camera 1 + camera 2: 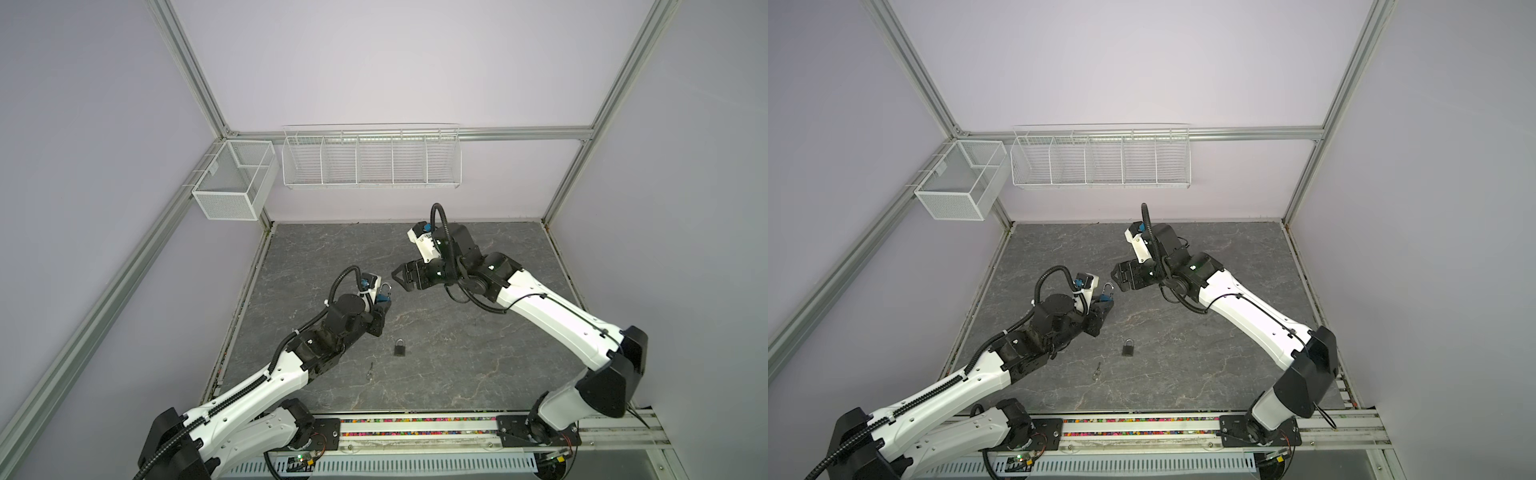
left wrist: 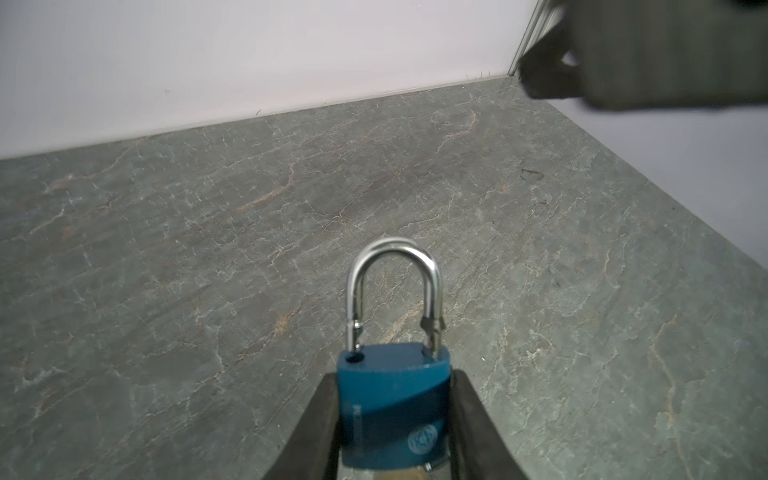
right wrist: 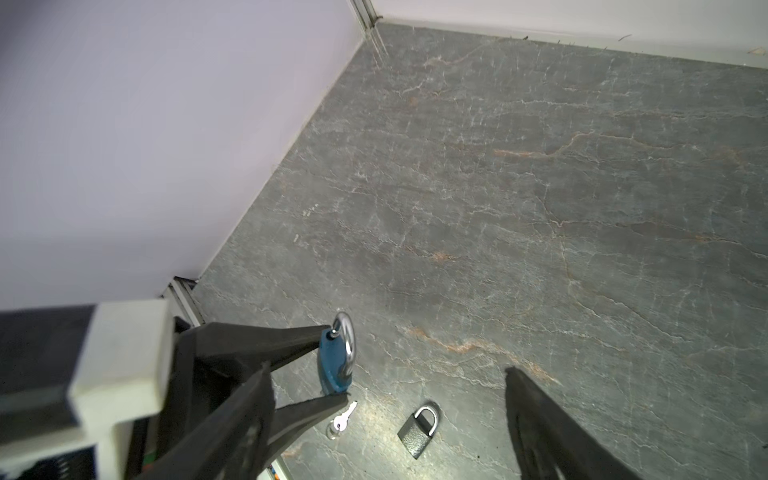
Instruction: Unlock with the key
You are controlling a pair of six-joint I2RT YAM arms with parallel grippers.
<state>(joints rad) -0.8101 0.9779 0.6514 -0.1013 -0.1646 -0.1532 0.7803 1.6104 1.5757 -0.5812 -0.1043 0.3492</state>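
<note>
- The left gripper [image 2: 392, 376] is closed part-way on the body of a blue padlock [image 2: 395, 407], with one black finger pressed to each narrow side; it holds the lock above the grey marbled table [image 1: 457, 353], shackle pointing away from the wrist
- In the left wrist view the silver shackle [image 2: 392, 282] stands raised: one leg goes into the body, while the tip of the other sits just above its hole
- At the lock's bottom end, between the fingers, something pale and metallic shows at the picture's edge; I cannot tell what it is
- The right gripper [image 1: 398, 282] hangs in the air just beside the blue padlock's shackle, not touching it, with its jaws spread wide and nothing between them
- A small silver key [image 3: 345, 415] lies flat on the table near the left forearm, and neither gripper touches it
- A dark padlock [image 1: 400, 347] lies flat on the table near the key, between the two arms and nearer the camera than both grippers; its shackle looks seated
- On the back wall hangs a white wire rack [image 1: 370, 158], with a white mesh basket [image 1: 235, 178] at the left corner
</note>
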